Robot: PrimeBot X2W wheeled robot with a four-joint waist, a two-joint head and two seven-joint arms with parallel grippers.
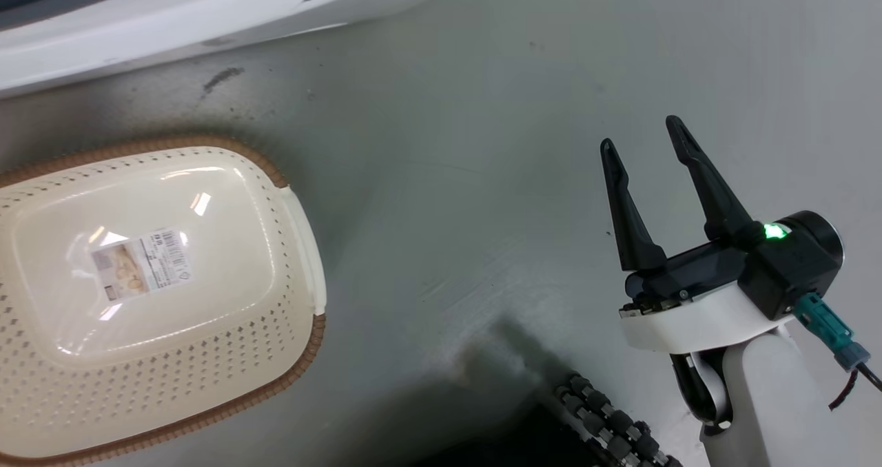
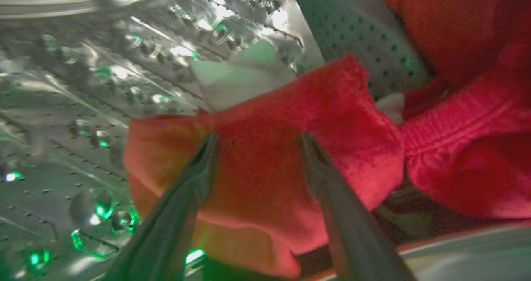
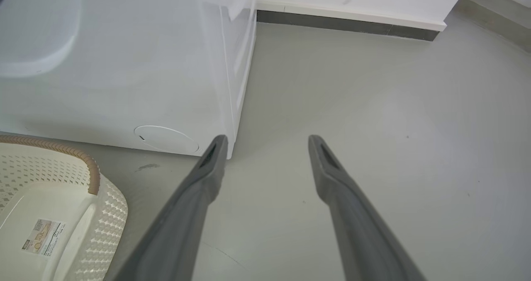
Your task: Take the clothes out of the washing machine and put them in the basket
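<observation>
1. Dark-fingered right pincer (image 1: pixel 639 133) stands at 4 o'clock in the head view. Its fingers are spread wide and point toward 12, with nothing between them. A pale forearm rises below it, and a green lamp (image 1: pixel 774 231) is lit on the wrist.
2. Right wrist view: the same pincer (image 3: pixel 266 139) hangs over the grey floor (image 3: pixel 373 127). The washing machine (image 3: pixel 124 65) corner is at 11 o'clock of its tips.
3. Left pincer (image 2: pixel 259 136) reaches inside the steel drum (image 2: pixel 103 86), fingers wide apart, clamped on nothing.
4. Label (image 1: pixel 141 264) on the basket (image 1: pixel 303 260) bottom: print too small to read.
5. Clothes (image 2: pixel 332 107): one red fold lies across the left pincer's gap, right at the tips; cannot tell if they touch. A ribbed red garment (image 2: pixel 477 123) is at 3 o'clock.
6. Basket sits on the floor at 9 o'clock of the right pincer, well apart.
</observation>
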